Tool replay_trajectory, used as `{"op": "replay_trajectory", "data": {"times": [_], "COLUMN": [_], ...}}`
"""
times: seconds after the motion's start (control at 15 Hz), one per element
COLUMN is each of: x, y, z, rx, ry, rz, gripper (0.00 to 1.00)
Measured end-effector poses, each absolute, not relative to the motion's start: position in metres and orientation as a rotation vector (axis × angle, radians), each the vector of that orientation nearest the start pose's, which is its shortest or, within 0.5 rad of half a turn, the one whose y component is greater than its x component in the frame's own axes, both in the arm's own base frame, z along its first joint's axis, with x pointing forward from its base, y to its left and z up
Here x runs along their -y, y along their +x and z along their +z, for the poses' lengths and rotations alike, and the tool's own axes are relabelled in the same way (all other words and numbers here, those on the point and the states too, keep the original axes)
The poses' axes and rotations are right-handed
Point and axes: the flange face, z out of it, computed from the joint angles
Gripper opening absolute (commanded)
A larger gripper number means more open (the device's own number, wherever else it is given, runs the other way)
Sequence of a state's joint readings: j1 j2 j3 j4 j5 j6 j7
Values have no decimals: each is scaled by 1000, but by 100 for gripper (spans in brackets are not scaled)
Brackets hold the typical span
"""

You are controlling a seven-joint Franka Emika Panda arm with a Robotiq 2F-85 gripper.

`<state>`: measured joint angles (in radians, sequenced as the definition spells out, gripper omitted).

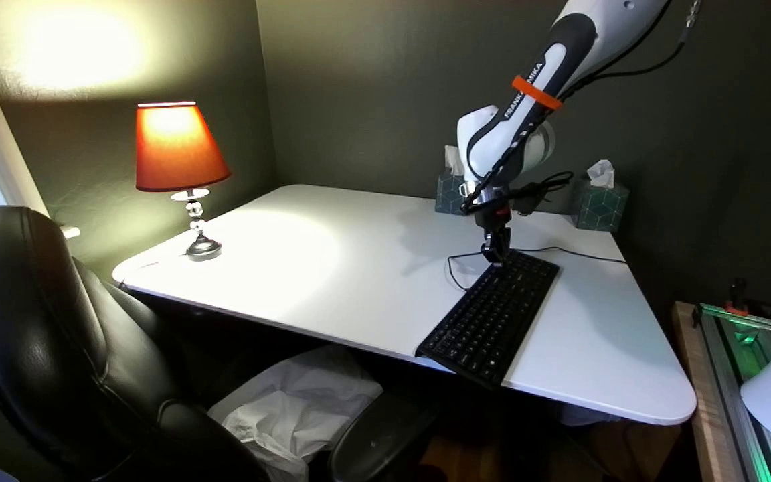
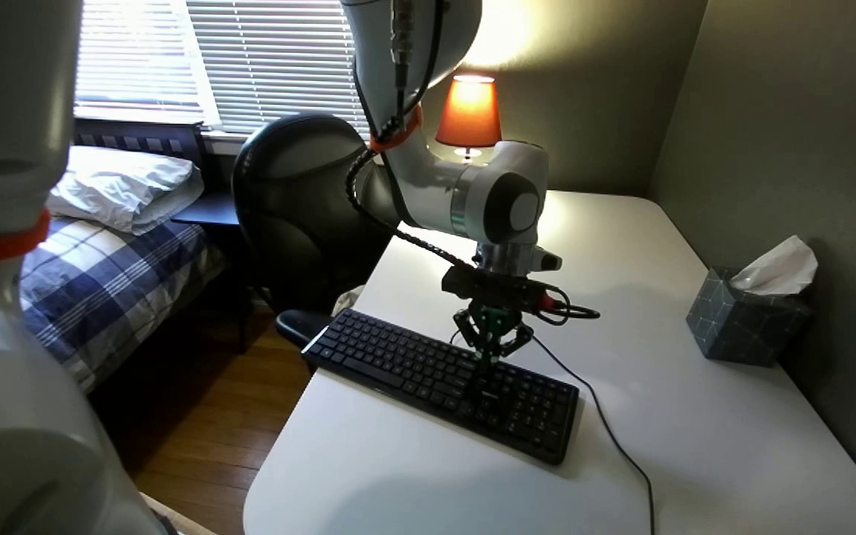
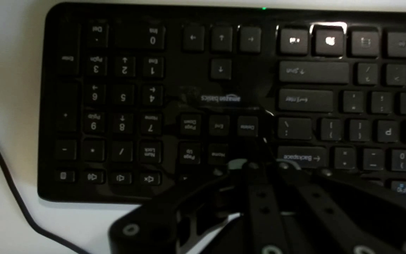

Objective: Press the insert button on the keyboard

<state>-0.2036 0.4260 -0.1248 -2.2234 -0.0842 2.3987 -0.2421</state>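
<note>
The black keyboard [image 1: 489, 321] lies flat on the white desk, its near end over the desk edge in an exterior view. It also shows in an exterior view [image 2: 398, 364] and upside down in the wrist view [image 3: 220, 88]. My gripper [image 3: 257, 151] is shut and empty, its fingertips together between the Home key [image 3: 218, 154] and the Backspace key [image 3: 301, 157], beside the Delete key [image 3: 247, 126]. The Insert key is hidden by the dark fingertips. In both exterior views the gripper [image 1: 494, 254] [image 2: 489, 355] points down over the keyboard. I cannot tell whether the tips touch a key.
The keyboard's thin cable [image 2: 606, 423] runs across the white desk [image 1: 372, 268]. Tissue boxes [image 1: 602, 204] [image 1: 449, 195] stand along the wall. A lit lamp [image 1: 181, 150] stands at the desk's far end. A black chair [image 2: 309, 215] is at the desk's side.
</note>
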Motion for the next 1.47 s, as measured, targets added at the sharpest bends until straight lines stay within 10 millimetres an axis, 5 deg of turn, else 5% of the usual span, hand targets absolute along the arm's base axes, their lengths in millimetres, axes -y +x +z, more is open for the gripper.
{"op": "replay_trajectory", "data": {"times": [0.73,0.8,0.87,1.07,1.47], "x": [170,170,170,168,168], "y": [492,492,493,494,494], "z": [170,173,175,182,195], "rx": [-17,-16,-13,-10,-10], "ry": [-3145,-3147,-3149,-3154,-3161], "rz": [407,401,394,377,346], "gripper": [0,5,27,36,83]}}
